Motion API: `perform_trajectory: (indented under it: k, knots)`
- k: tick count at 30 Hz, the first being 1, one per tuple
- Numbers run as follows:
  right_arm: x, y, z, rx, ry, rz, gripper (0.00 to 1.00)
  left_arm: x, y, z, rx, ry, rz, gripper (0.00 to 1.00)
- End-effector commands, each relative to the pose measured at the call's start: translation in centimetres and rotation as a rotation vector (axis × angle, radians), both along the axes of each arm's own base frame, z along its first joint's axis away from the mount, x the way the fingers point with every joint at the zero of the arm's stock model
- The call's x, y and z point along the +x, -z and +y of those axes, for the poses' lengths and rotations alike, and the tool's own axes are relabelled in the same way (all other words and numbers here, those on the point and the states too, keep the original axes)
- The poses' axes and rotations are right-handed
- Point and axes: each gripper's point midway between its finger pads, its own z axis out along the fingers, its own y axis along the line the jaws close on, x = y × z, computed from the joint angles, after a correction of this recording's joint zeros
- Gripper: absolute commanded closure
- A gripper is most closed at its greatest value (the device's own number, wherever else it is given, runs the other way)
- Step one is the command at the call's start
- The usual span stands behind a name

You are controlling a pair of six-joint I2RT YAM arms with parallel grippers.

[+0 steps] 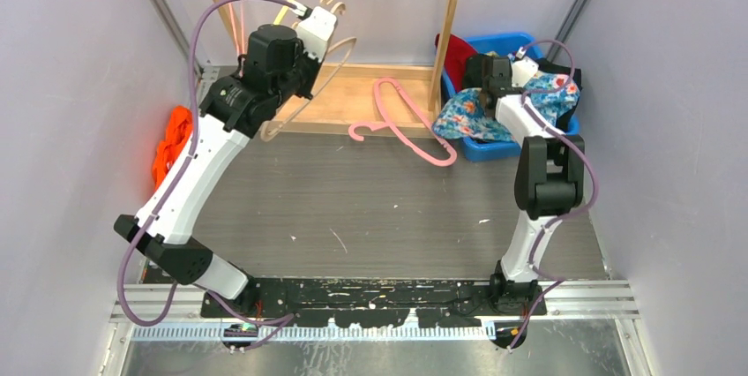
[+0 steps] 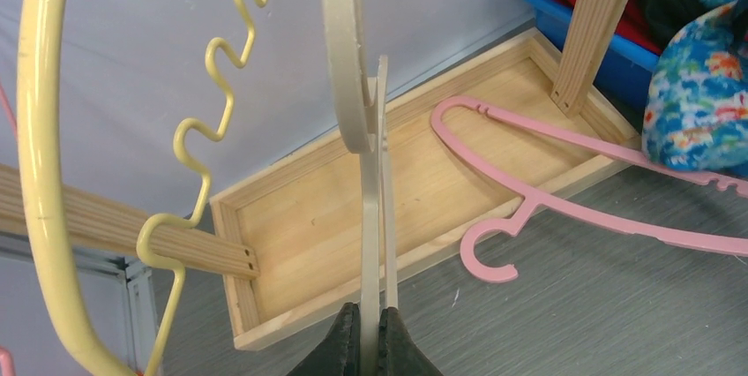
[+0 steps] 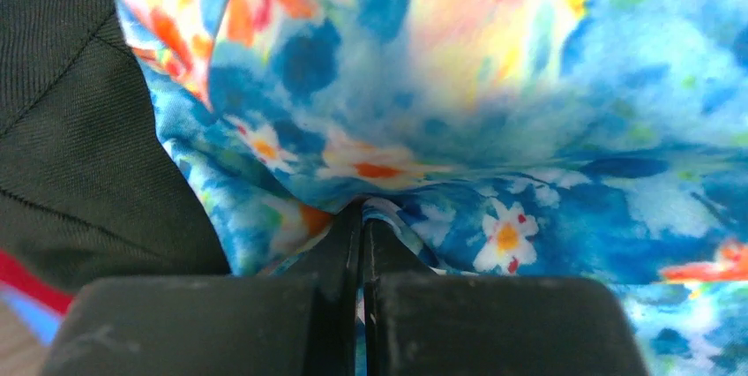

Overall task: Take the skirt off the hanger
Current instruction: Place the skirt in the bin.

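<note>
The skirt, a blue floral one, lies heaped over the front rim of the blue bin, part of it inside and part spilling down the bin's left front corner. No hanger can be seen threaded through it, so the removal itself looks done and the cloth seems to be on its way into the bin.

The right claw is above the bin and clenched on a fold of the skirt. The fabric bunches right at its tips. Holding it by one pinched fold probably lets the arm carry the loose cloth and drop it where wanted. A black garment sits beside the skirt in the bin.

Well left of the bin, the left claw is clenched on the thin bar of a cream hanger. It holds the hanger upright and bare above the wooden tray. This grip likely kept the hanger steady and out of the way while the skirt came free.

A pink hanger lies just left of the bin, half on the tray's edge and half on the bench. A yellow hanger hangs farther left of the bin.
</note>
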Motion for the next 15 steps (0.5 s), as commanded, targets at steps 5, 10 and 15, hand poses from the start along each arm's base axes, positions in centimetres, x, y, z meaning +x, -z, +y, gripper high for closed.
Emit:
perform_trajectory:
  k: [5,10,15]
  knots:
    - [4.6,-1.7,-9.7,-0.201,0.214,0.022,0.99,1.2,-2.6,0.4,-0.013,-0.035,-0.07,1.0]
    - [4.2,-1.3,-10.6,-0.23,0.187,0.059,0.99,1.7,-2.3,-0.2,-0.016,-0.026,-0.058,1.0]
    - [2.3,0.2,-7.7,-0.095,0.11,0.047,0.99,1.6,-2.1,-0.2,-0.02,-0.025,-0.059,1.0]
